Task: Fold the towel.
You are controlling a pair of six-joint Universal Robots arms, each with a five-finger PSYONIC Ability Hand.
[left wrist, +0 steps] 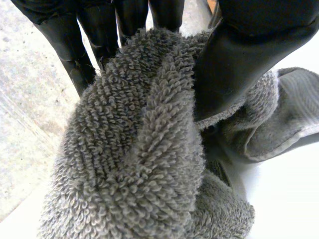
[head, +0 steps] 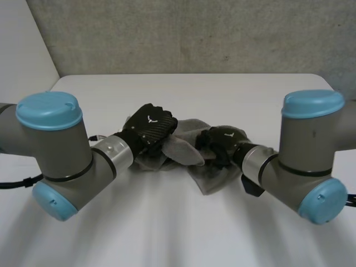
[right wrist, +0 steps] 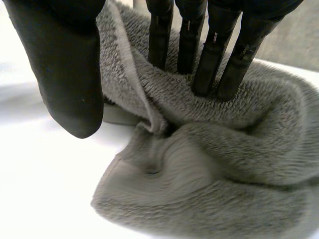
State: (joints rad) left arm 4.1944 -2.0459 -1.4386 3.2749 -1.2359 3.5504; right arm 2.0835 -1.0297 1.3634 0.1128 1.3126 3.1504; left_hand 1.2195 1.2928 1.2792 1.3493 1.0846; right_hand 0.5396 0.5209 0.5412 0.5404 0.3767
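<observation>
The left hand (left wrist: 234, 62) pinches a bunched ridge of the grey terry towel (left wrist: 139, 149) between thumb and fingers — the right hand (right wrist: 65, 62) presses it with straight fingertips (right wrist: 205, 74), thumb clear beside them.

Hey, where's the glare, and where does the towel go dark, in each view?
Head view: table unevenly bright, glare streaks in the foreground. Left wrist view: table washed white beside the towel, sheen on the left hand. Right wrist view: towel darkest in its folds beneath the right hand.

Towel (head: 207, 173) on table (head: 194, 94), left hand (head: 149, 129) at its left end, right hand (head: 221, 142) at its right
</observation>
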